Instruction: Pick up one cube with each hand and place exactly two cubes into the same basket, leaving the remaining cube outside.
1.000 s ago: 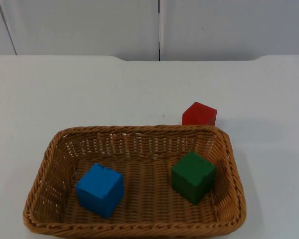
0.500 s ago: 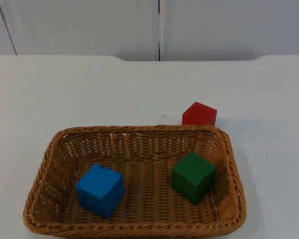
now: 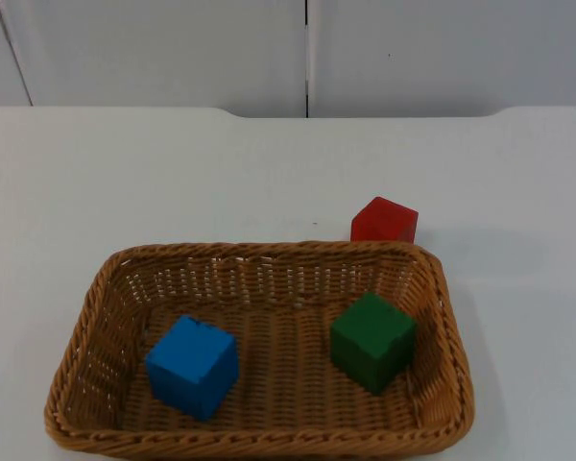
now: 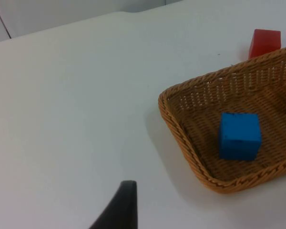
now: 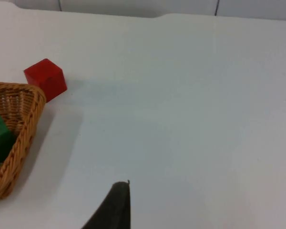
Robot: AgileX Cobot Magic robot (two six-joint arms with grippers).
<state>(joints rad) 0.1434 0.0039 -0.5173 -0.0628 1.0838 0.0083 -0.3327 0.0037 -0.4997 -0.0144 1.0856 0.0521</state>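
inside the brown woven wicker basket (image 3: 442, 317) sit the blue wooden cube (image 3: 193, 366) toward its left side and the green wooden cube (image 3: 372, 340) toward its right, well apart. just beyond the basket's far right corner the red wooden cube (image 3: 384, 221) rests on the white table top (image 3: 125, 182). above bare table, the left gripper (image 4: 124, 210) and right gripper (image 5: 117, 207) each show one black fingertip; whether either is open, i cannot tell.

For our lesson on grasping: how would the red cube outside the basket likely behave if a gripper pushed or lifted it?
The red cube has flat faces on the white table, so it would probably slide, not roll. Its sharp edges suggest it is stiff. It lies close behind the wicker basket, which may block it.
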